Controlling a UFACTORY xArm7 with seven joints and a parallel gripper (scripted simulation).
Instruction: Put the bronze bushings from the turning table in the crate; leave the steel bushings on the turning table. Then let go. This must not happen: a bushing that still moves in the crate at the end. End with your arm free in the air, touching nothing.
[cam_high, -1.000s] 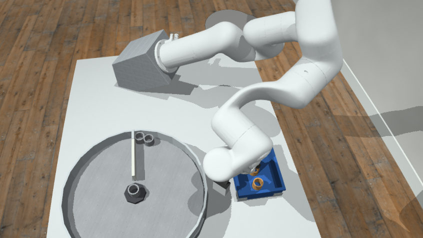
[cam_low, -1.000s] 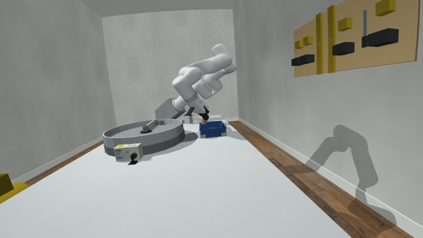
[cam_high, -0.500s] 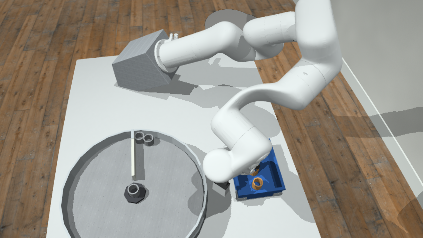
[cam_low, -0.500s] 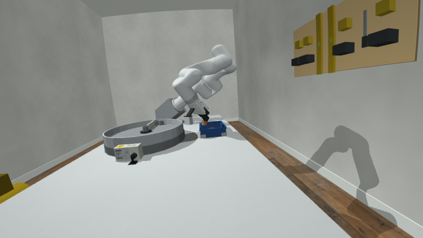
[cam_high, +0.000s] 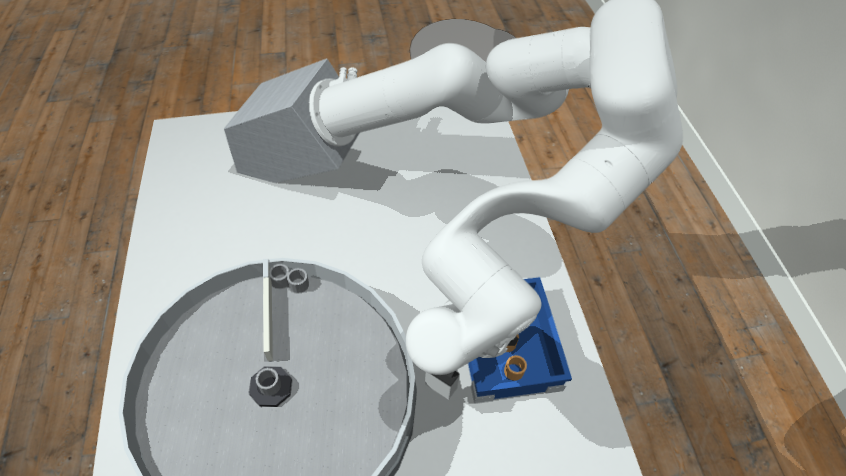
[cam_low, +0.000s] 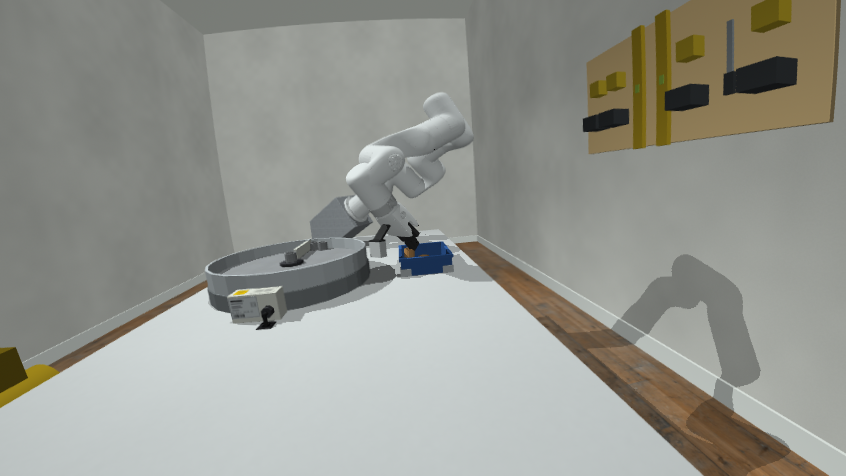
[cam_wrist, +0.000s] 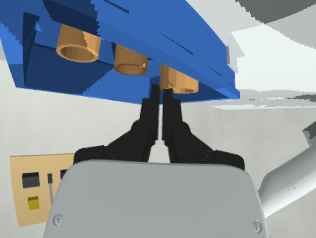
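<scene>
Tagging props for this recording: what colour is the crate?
Blue all over, walls and inside; the top view shows it best.
</scene>
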